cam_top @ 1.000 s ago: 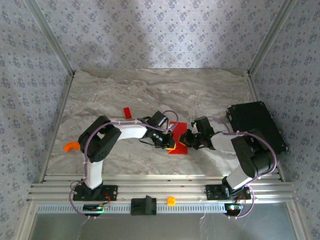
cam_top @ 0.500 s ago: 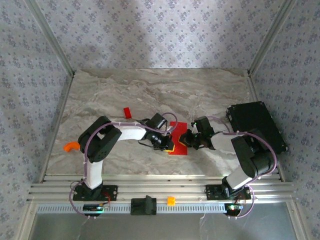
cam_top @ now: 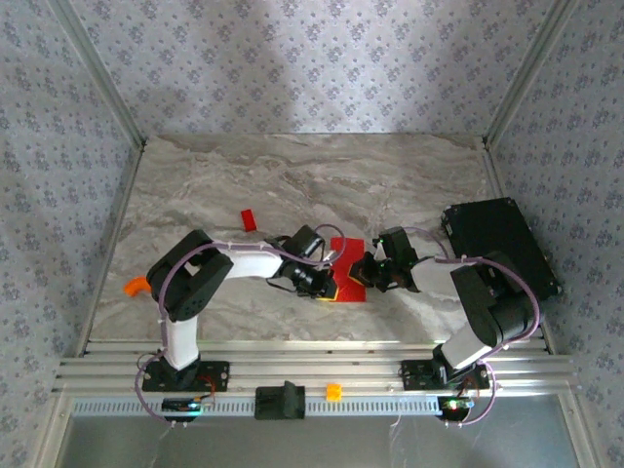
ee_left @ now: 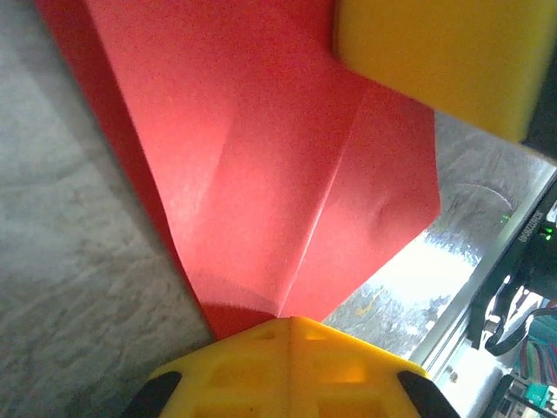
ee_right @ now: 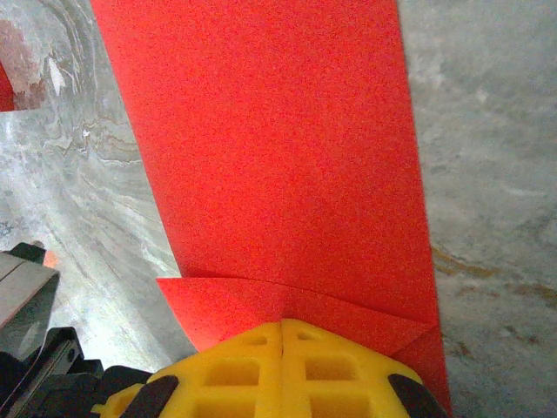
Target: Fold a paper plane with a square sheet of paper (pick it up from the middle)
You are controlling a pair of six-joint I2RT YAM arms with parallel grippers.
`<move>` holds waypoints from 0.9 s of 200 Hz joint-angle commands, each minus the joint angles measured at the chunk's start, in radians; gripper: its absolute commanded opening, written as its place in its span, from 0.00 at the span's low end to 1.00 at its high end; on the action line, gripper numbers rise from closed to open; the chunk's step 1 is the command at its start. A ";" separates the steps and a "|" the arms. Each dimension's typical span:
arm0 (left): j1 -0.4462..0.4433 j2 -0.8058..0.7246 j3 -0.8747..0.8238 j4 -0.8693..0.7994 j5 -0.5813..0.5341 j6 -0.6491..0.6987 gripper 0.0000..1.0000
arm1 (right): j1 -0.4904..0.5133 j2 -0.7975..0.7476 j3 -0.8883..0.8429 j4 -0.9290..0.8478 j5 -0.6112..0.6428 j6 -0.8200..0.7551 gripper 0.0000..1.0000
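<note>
Under fingers [ee_right: 235,366] pressed shut, the square sheet of paper [ee_right: 270,139] is held down — left gripper [ee_left: 290,335] and right gripper [ee_right: 283,340] apparently steadying a crease.

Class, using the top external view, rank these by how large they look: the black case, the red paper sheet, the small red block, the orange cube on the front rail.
1. black case
2. red paper sheet, partly hidden
3. small red block and orange cube: too alike to rank
</note>
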 commanded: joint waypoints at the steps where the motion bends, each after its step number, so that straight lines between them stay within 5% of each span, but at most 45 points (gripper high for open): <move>1: -0.016 -0.030 -0.038 -0.103 -0.005 0.031 0.06 | -0.011 0.024 -0.048 -0.129 0.083 -0.020 0.02; 108: -0.024 -0.181 -0.008 -0.091 -0.037 0.008 0.07 | -0.012 0.021 -0.044 -0.135 0.082 -0.020 0.03; 180: 0.000 0.012 0.155 -0.038 -0.046 -0.004 0.06 | -0.011 0.021 -0.045 -0.126 0.077 -0.017 0.03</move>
